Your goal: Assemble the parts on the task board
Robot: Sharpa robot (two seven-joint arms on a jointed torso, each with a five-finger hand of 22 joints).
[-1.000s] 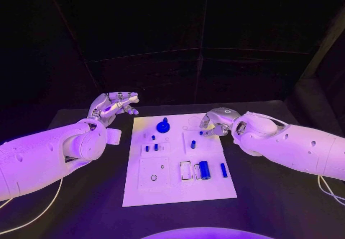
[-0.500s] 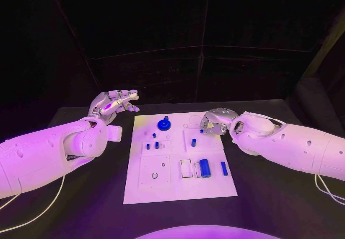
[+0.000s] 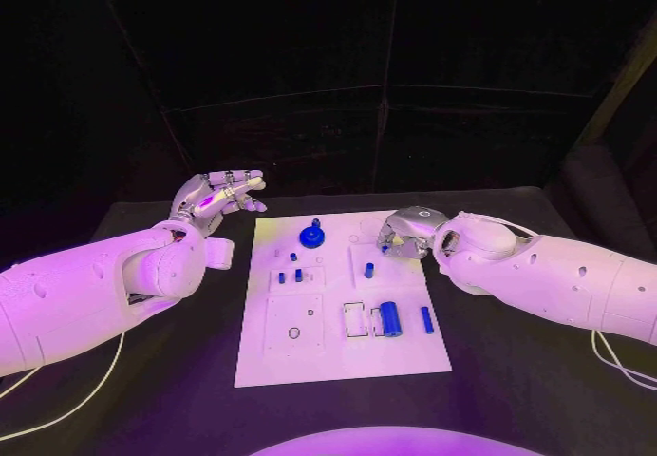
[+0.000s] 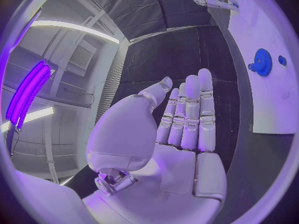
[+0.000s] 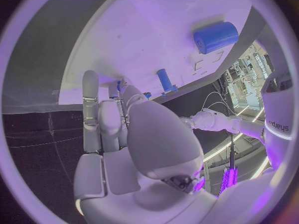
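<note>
Here our right hand [image 3: 405,234] hovers with fingers curled, holding nothing we can see, at one to two o'clock of the task board [image 3: 343,366], so we should lower gently toward the small blue peg [image 3: 368,272] at its seven o'clock.

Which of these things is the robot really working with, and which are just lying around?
Part of the job:
task board
blue gear
blue cylinder
small blue pegs
right hand, over the board's far edge
left hand, empty

Just there:
black table
</note>
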